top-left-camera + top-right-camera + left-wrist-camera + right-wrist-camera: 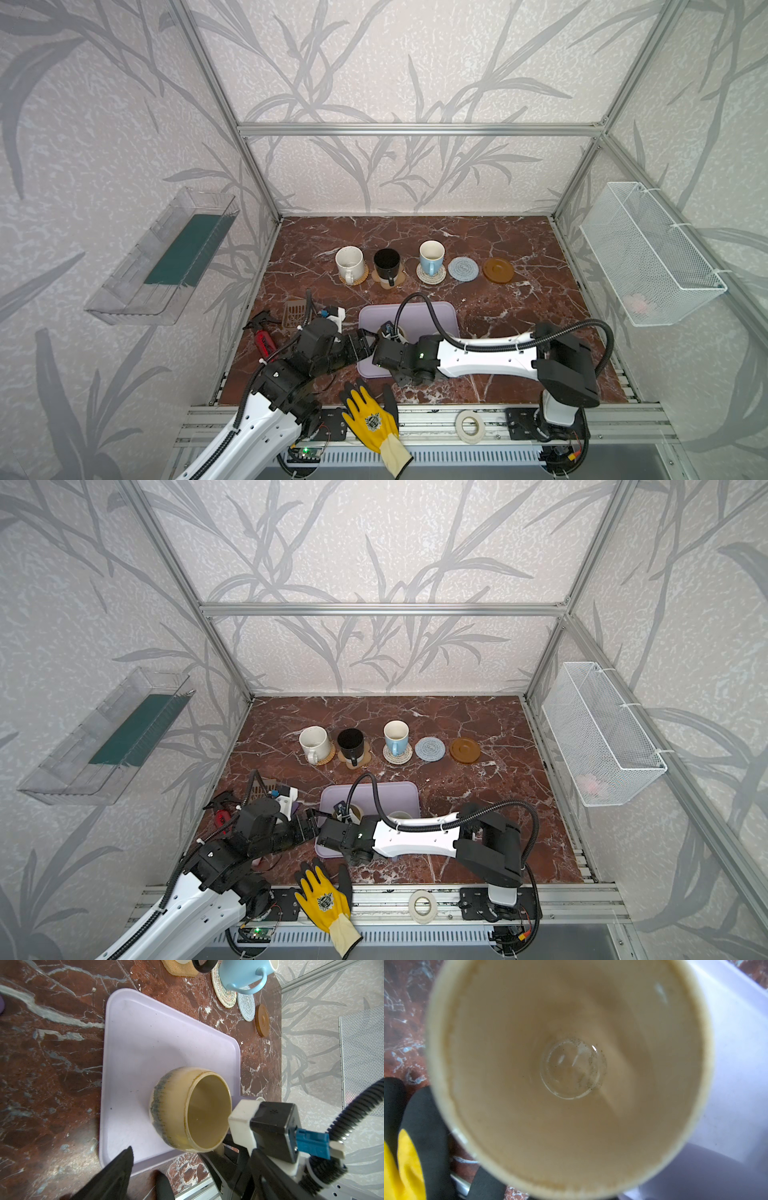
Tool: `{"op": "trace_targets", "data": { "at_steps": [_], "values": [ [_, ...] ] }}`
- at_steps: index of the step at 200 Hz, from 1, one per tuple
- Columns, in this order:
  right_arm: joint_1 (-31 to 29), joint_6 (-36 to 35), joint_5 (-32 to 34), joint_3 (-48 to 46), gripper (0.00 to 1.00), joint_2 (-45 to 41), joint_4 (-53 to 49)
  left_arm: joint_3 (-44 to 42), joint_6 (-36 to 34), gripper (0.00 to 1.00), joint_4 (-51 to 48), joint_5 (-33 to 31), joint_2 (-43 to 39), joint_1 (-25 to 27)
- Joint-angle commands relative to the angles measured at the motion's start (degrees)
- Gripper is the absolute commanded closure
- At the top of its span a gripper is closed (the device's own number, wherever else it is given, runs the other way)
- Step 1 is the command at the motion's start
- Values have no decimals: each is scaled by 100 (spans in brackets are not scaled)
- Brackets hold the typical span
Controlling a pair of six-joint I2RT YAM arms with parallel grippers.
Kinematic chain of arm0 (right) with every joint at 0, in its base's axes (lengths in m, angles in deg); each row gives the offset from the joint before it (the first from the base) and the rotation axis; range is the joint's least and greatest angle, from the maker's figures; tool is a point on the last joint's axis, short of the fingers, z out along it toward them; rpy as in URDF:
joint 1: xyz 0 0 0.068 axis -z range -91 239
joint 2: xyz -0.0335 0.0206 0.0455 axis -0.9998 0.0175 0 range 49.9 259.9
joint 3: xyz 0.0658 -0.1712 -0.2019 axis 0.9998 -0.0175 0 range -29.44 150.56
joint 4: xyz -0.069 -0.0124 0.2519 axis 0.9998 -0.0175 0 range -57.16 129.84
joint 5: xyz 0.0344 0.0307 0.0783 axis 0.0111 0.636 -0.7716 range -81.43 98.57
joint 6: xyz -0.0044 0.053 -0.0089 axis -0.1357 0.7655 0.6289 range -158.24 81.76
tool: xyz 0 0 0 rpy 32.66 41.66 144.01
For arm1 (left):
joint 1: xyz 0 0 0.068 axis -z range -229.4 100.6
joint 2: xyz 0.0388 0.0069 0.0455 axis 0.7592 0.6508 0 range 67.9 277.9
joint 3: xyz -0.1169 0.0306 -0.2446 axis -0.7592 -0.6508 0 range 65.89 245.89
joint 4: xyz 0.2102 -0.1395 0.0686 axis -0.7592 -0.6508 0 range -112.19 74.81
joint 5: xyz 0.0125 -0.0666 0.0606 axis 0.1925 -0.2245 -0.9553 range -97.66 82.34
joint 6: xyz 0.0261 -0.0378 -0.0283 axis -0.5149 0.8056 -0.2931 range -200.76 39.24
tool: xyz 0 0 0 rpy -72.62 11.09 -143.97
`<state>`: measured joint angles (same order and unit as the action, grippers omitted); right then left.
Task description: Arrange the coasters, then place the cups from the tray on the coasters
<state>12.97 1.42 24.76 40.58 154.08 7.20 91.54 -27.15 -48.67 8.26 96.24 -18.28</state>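
Note:
On the lavender tray (432,313) stands the squat cream-yellow cup (187,1109). My right gripper (223,1154) is closing on its handle, and the right wrist view looks straight down into this cup (571,1064). A lavender cup (247,1098) is mostly hidden behind that arm. At the tray's near left edge my left gripper (143,1176) is open and holds nothing. At the back, the white cup (349,262), black cup (386,262) and light blue cup (431,255) each stand on a coaster. The grey-blue coaster (463,268) and brown coaster (498,271) are bare.
A yellow and black glove (370,415) and a white tape roll (469,424) lie on the front rail. A red tool (264,340) and a brown grid piece (294,311) lie left of the tray. A wire basket (648,253) hangs on the right wall.

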Motion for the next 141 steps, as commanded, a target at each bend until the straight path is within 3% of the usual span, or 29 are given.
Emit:
{"op": "trace_targets", "data": {
  "at_steps": [1,52,141],
  "values": [
    [-23,85,129,99,83,-78,-162,-34,28,10,-115,-131,-52,-21],
    [-24,30,115,136,100,-269,-136,9,10,10,-116,-131,-23,-19],
    [-41,-81,357,-45,100,-896,99,54,19,10,12,-119,47,-17]
  ]
}}
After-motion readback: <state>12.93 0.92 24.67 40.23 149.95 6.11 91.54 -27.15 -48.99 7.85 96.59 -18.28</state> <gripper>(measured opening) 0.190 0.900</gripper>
